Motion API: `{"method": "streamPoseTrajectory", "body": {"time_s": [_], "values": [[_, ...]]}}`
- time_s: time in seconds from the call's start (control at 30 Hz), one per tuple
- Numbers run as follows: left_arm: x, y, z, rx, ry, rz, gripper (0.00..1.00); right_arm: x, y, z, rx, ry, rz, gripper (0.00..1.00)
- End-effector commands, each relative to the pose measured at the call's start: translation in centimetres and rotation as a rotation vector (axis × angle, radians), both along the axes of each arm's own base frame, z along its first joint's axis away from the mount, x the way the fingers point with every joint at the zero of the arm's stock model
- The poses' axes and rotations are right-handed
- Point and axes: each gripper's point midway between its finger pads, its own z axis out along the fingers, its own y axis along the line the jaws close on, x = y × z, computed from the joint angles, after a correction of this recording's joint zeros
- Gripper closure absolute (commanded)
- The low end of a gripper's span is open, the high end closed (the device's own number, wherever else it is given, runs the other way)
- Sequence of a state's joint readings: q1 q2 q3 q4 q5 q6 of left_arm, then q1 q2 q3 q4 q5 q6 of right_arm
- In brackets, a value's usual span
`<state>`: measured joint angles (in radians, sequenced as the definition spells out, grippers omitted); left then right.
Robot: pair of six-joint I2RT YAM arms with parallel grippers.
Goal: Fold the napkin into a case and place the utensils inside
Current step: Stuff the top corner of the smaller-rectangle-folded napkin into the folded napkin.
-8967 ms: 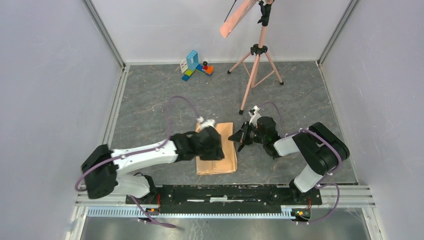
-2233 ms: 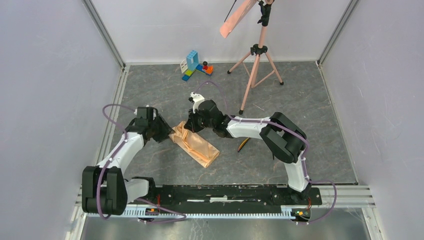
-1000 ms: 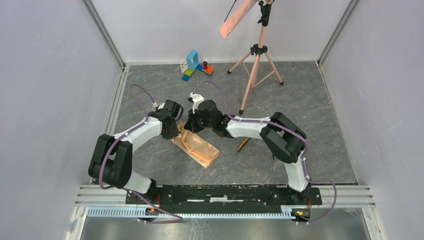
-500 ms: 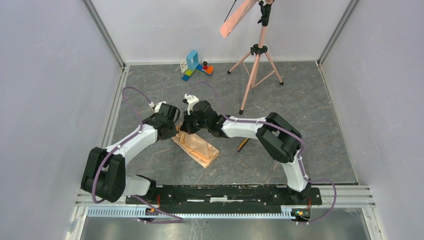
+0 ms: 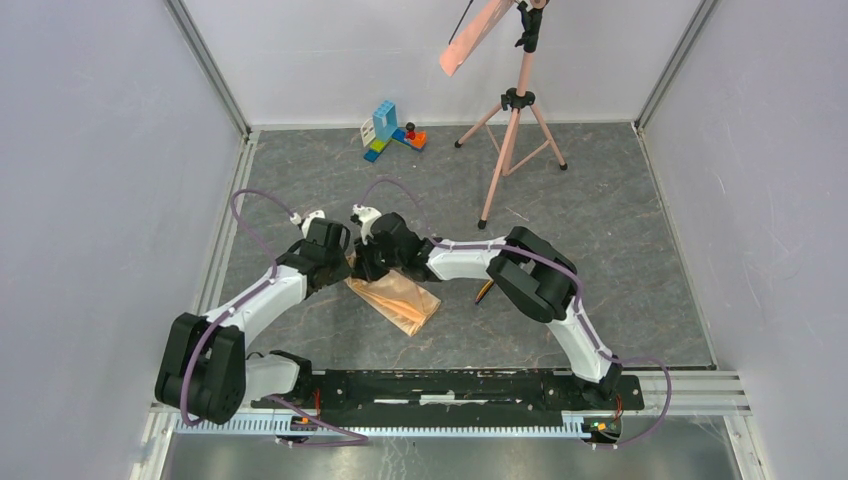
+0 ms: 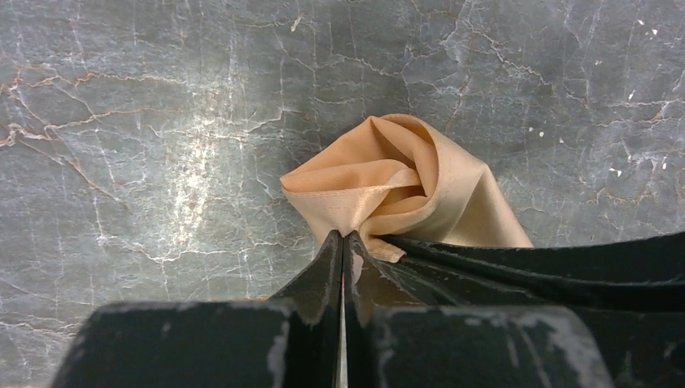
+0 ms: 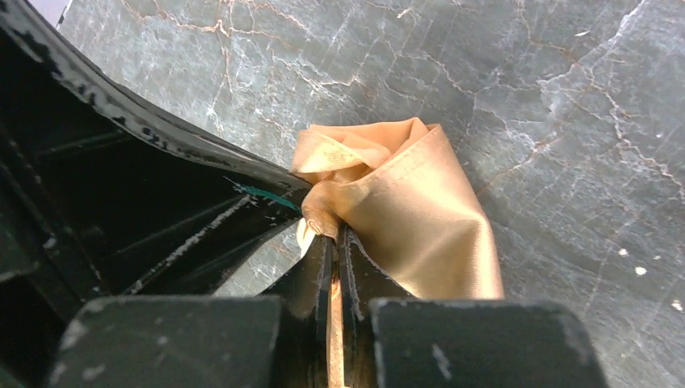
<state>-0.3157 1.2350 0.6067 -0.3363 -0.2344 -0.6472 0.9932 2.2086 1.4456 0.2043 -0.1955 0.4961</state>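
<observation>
Peach napkin (image 5: 395,298) (bunched) gripped: L hand (image 6: 345,239), R hand (image 7: 332,234).

Napkin (image 5: 395,297): peach-tan, plain, satin sheen. Table (image 5: 640,200): gry marble w/ wht + rust veins. Tripod (image 5: 510,125): pink. Blocks (image 5: 390,128): blue, orange.

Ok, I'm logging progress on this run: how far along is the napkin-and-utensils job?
Done: the napkin is folded into a narrow oblong bundle. In hand: the left tool and right tool are both shut on its far end. Remaining: a utensil lies apart from it, not inside.
</observation>
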Motion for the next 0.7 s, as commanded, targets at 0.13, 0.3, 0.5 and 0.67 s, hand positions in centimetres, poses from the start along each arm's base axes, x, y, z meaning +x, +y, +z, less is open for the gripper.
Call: {"method": "streamPoseTrajectory", "body": {"time_s": [0.13,0.3,0.5,0.67], "values": [[1.1,-0.2,1.1,-0.08,-0.094,0.021,0.98,1.1,-1.5,4.6,0.11,-0.043,0.075,0.73],[0.8,-0.1,1.1,-0.092,-0.097,0.025,0.98,0.9,-1.6,4.8,0.116,-0.052,0.113,0.59],[0.7,-0.2,0.9,-0.098,-0.091,0.02,0.98,1.2,-1.3,5.0,0.117,-0.071,0.113,0.52],[0.8,-0.2,0.9,-0.1,-0.09,0.019,0.98,2.0,-1.5,5.2,0.093,-0.097,0.086,0.52]]}}
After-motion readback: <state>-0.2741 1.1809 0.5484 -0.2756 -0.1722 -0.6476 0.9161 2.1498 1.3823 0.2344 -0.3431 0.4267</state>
